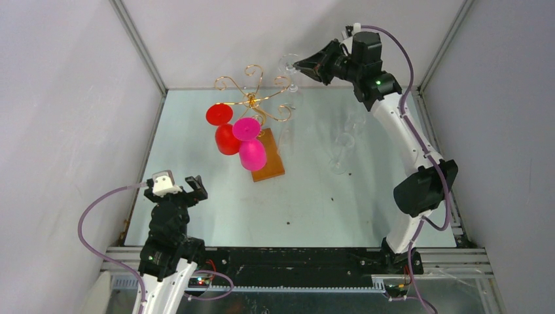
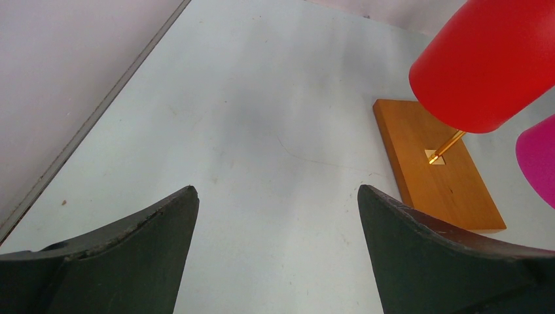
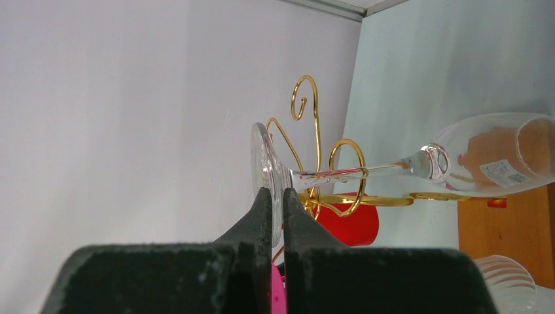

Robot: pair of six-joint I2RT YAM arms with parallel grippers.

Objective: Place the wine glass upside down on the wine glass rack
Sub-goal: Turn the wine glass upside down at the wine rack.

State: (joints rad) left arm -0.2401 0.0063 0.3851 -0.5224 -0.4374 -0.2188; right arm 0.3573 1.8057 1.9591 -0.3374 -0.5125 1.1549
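1. Where things are: the right gripper is pinched almost shut on the thin foot disc of the clear wine glass. It holds the glass up at the wine glass rack, in the upper middle of the overhead view. The left gripper sits in the lower left with its jaws spread wide and nothing in them.

2. Biggest worry imo is the grip. The fingers only have the edge of a slick glass disc, and the bowl hangs out far to the right of the wrist frame. Any tilt or jerk could let the foot twist out, and then the glass drops.

3. In the wrist view the stem crosses one of the gold curls, but I can't tell if it's actually seated in a slot. If the gripper lets go before the foot sits on the wire, the glass will probably slide off.

4. Shoving sideways against the wire could rock the whole stand on its wooden base. That might shake the red glass and the pink glass loose.

5. If the glass falls, the other clear glasses are right below on the table, to the right of the centre.
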